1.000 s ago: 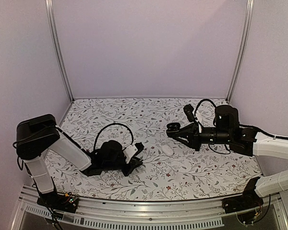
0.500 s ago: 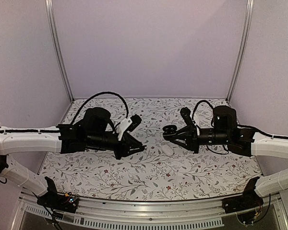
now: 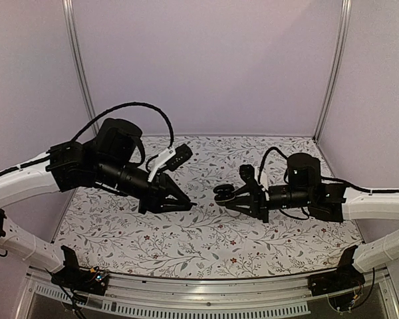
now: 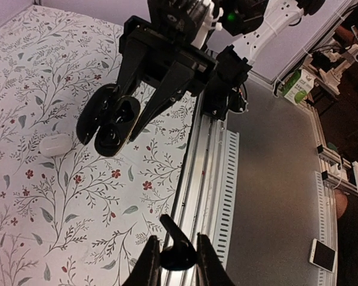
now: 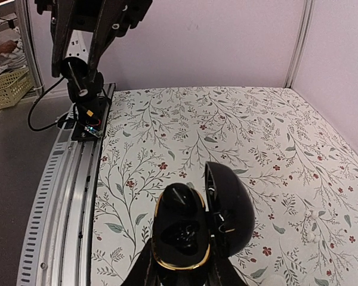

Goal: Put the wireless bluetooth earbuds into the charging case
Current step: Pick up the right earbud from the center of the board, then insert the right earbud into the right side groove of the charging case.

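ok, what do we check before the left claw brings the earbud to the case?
1. Left claw gripping an earbud: ok.
2. Right claw gripping the charging case: ok.
3. Lid open: ok.
4. Case pockets free: cannot tell, the inside is too dark.
5. Earbud lined up over the case: not ok, the claws are apart with a gap between them.
6. Second earbud located: cannot tell, not visible in any view.
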`<action>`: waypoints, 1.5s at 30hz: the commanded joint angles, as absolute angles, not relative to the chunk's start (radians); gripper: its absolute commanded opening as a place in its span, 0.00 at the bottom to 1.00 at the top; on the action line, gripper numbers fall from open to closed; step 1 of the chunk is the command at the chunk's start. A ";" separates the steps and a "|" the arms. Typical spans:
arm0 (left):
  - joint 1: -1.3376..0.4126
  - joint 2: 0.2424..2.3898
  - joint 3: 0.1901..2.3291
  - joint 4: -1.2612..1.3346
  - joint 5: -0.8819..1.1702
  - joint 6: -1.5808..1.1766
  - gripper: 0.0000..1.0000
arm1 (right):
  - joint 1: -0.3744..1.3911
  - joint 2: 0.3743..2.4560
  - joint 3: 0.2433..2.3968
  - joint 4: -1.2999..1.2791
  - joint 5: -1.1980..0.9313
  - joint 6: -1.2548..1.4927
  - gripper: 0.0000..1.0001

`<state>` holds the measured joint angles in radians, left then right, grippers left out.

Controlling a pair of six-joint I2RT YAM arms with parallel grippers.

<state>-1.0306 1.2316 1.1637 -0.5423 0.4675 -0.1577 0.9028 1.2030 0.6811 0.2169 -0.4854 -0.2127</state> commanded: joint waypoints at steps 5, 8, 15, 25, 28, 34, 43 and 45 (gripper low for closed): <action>-1.095 1.299 1.304 -0.708 0.413 -0.110 0.08 | 0.959 1.223 0.648 0.318 -0.411 -0.352 0.00; -1.117 1.326 1.343 -0.728 0.371 -0.091 0.08 | 0.975 1.217 0.637 0.332 -0.390 -0.369 0.00; -1.136 1.401 1.420 -0.750 0.326 -0.038 0.08 | 1.017 1.198 0.615 0.346 -0.323 -0.409 0.00; -1.155 1.457 1.461 -0.763 0.260 -0.002 0.07 | 1.077 1.182 0.604 0.350 -0.240 -0.456 0.00; -1.162 1.471 1.465 -0.767 0.246 0.017 0.07 | 1.084 1.181 0.606 0.350 -0.237 -0.461 0.00; -1.180 1.491 1.471 -0.773 0.226 0.025 0.07 | 1.092 1.168 0.601 0.356 -0.209 -0.464 0.00; -1.199 1.526 1.504 -0.774 0.193 0.025 0.07 | 1.107 1.152 0.591 0.364 -0.199 -0.475 0.00; -1.200 1.531 1.512 -0.772 0.193 0.025 0.07 | 1.109 1.153 0.591 0.363 -0.201 -0.476 0.00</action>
